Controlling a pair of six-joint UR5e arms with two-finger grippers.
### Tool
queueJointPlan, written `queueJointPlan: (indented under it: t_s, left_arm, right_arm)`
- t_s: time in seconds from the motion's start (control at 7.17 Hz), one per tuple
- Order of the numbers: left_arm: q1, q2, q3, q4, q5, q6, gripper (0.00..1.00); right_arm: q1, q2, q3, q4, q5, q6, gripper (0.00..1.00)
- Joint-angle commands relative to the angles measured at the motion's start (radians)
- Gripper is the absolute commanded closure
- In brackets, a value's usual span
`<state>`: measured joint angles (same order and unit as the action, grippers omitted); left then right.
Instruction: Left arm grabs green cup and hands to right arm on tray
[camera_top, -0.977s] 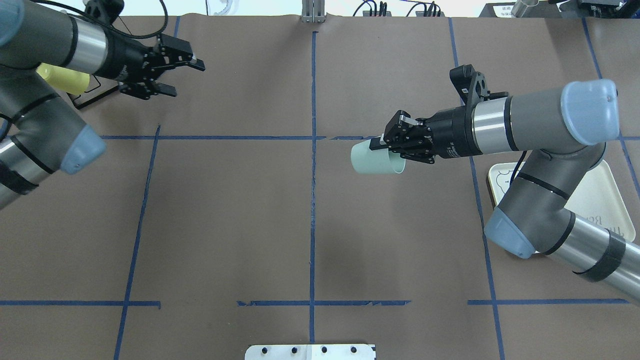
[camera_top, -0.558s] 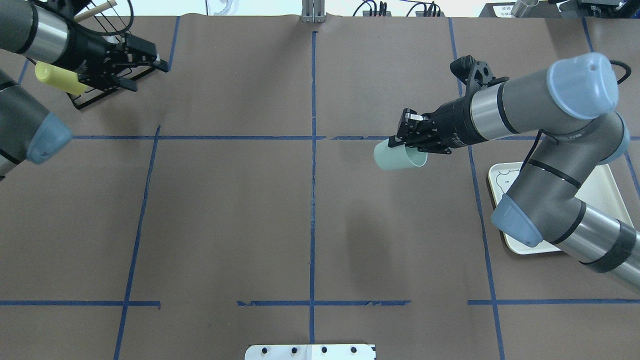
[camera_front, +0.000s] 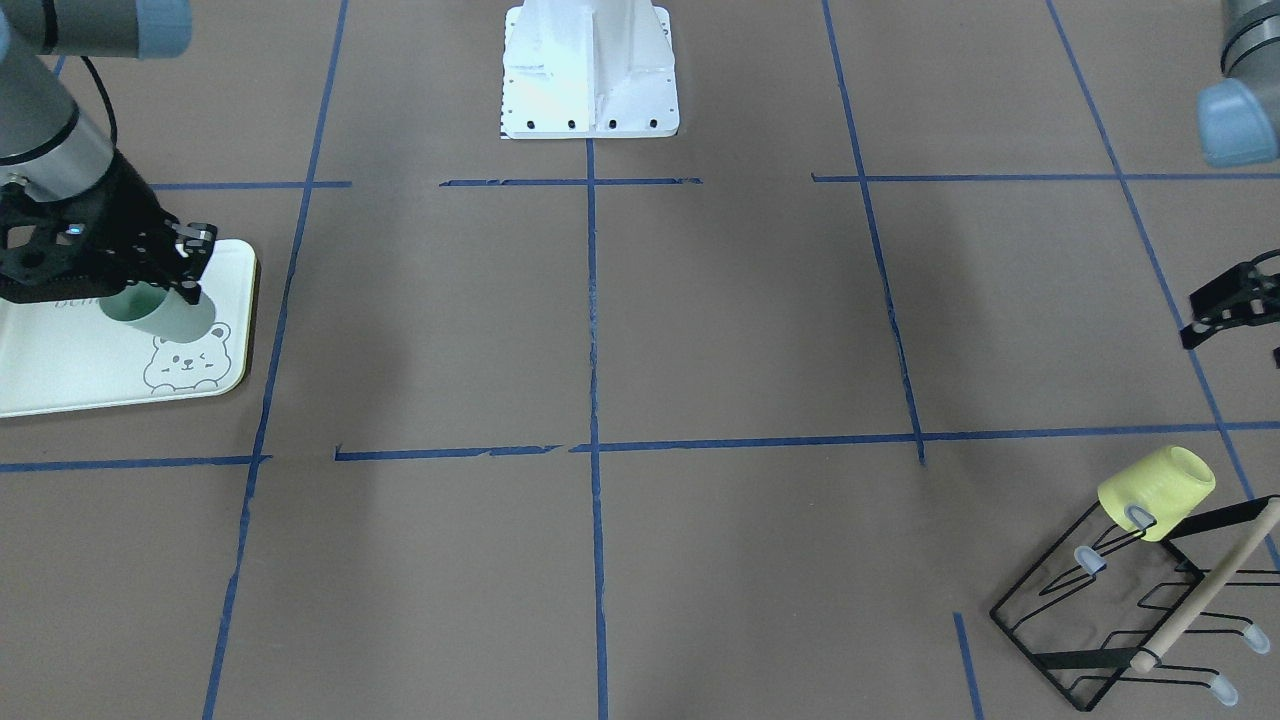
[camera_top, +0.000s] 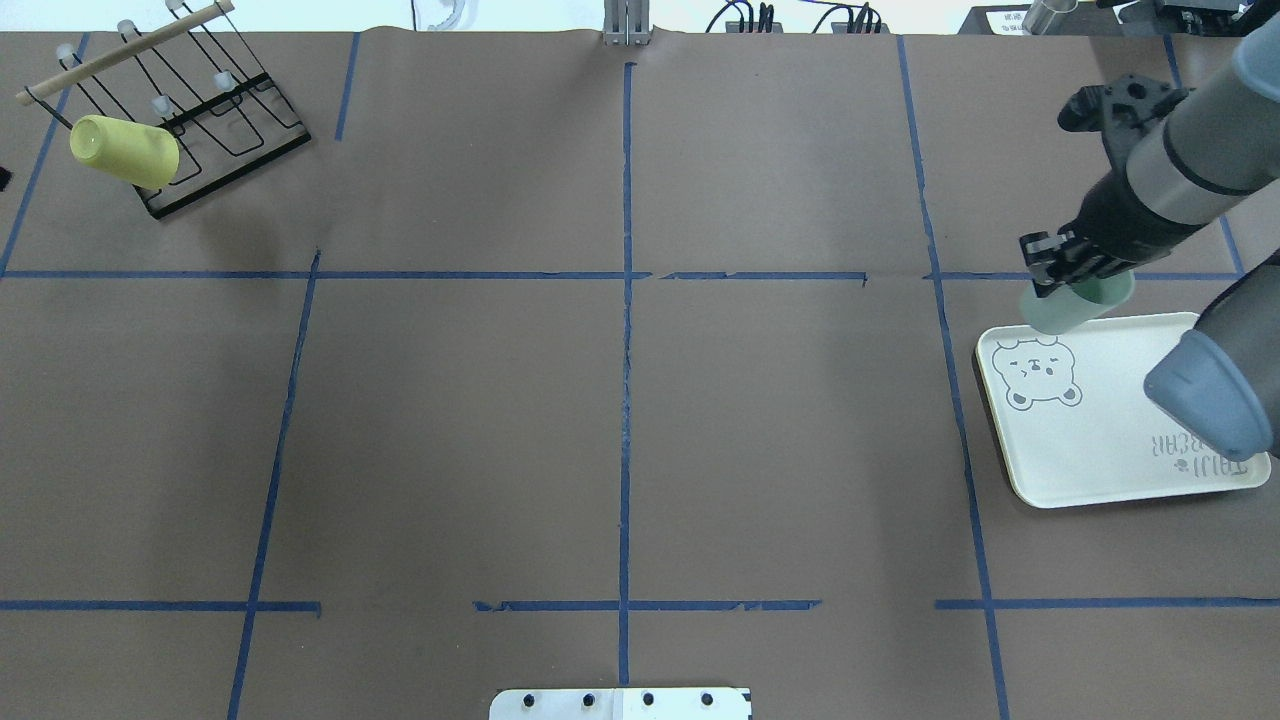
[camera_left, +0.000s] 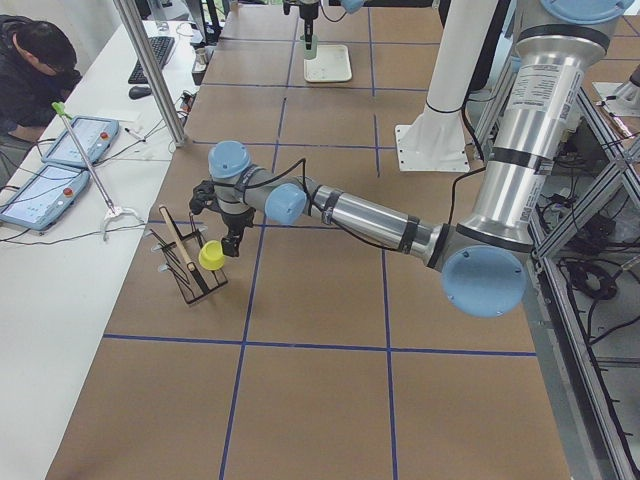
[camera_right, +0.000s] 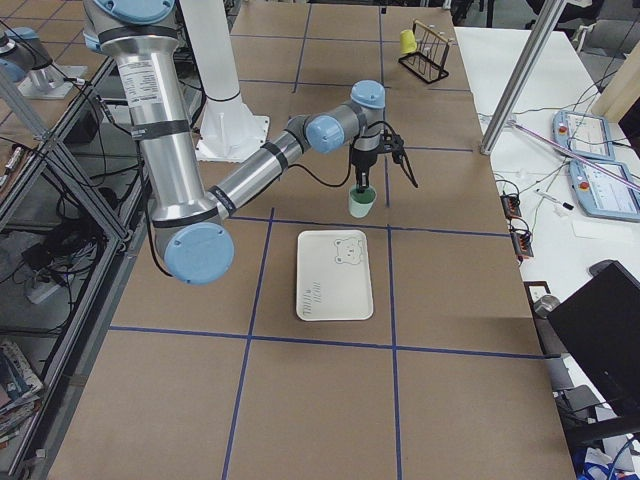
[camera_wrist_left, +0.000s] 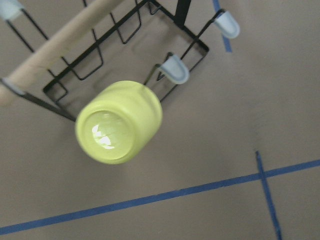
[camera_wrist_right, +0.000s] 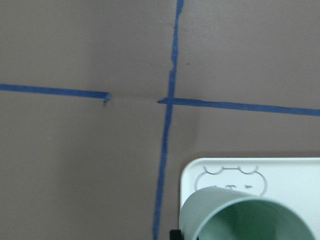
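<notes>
The pale green cup (camera_top: 1062, 312) hangs tilted in my right gripper (camera_top: 1068, 272), which is shut on its rim. It is held over the far edge of the cream bear tray (camera_top: 1100, 450), close to the bear drawing. The front view shows the cup (camera_front: 165, 318), right gripper (camera_front: 165, 272) and tray (camera_front: 60, 375) the same way. The right wrist view shows the cup's open mouth (camera_wrist_right: 250, 220) above the tray's corner (camera_wrist_right: 300, 172). My left gripper (camera_front: 1235, 320) is open and empty at the table's left end, near the rack.
A yellow cup (camera_top: 125, 152) hangs on a black wire rack (camera_top: 215, 115) at the far left corner. It shows in the left wrist view (camera_wrist_left: 119, 122). Blue tape lines cross the brown table. A white base plate (camera_top: 620, 703) sits at the near edge.
My right arm has carried the green cup to the right, from mid-table to the tray's far edge. My left arm has drawn back to the left, almost out of the overhead view.
</notes>
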<state>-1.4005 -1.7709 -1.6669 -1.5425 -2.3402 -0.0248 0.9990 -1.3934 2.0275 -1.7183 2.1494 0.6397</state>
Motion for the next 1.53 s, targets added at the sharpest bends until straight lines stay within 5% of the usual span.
queueJointPlan:
  t_s: [0.0, 0.56, 0.98, 1.12, 1.26, 1.4]
  left_arm:
    - [-0.103, 0.103, -0.025, 0.151, -0.004, 0.229, 0.0]
    - [-0.11, 0.16, -0.028, 0.121, -0.005, 0.221, 0.0]
    - [-0.112, 0.159, -0.028, 0.119, -0.005, 0.221, 0.0]
    - [-0.112, 0.159, -0.028, 0.119, -0.007, 0.221, 0.0]
    - [-0.112, 0.159, -0.028, 0.119, -0.007, 0.22, 0.0]
    - [-0.112, 0.157, -0.028, 0.119, -0.007, 0.22, 0.0]
  right_arm:
    - [0.038, -0.209, 0.019, 0.169, -0.002, -0.086, 1.0]
    - [0.024, -0.325, -0.136, 0.51, -0.006, 0.049, 1.0]
    - [-0.075, -0.291, -0.188, 0.571, -0.089, 0.149, 0.97]
    - [-0.089, -0.279, -0.208, 0.569, -0.092, 0.147, 0.72]
    - [-0.089, -0.277, -0.204, 0.569, -0.094, 0.147, 0.01]
    - [-0.086, -0.276, -0.193, 0.559, -0.083, 0.14, 0.0]
